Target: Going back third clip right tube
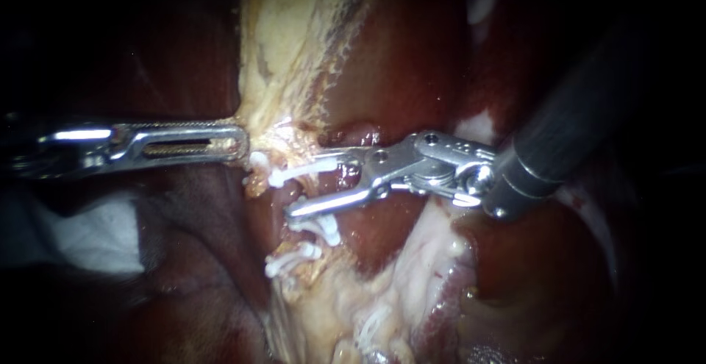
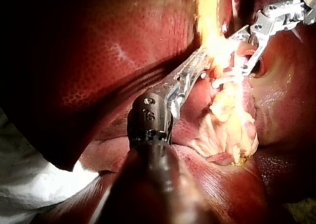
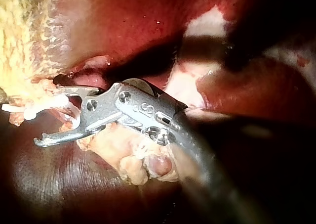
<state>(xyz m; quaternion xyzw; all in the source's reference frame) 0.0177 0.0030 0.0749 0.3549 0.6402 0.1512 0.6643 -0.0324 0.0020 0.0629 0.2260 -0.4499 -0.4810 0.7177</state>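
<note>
Presently we find our right instrument (image 1: 307,180) with jaws apart, the far white clip (image 1: 294,173) between their tips; our left instrument (image 1: 239,142), just left, seems clamped on the pale tissue (image 1: 283,48).

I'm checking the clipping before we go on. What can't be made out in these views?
Endoscope view: the tube under the white clips is hidden by pale tissue.
Left wrist view: glare washes out where the left instrument grips that tissue.
Right wrist view: the open right instrument partly covers the clips; their count is unclear.
</note>
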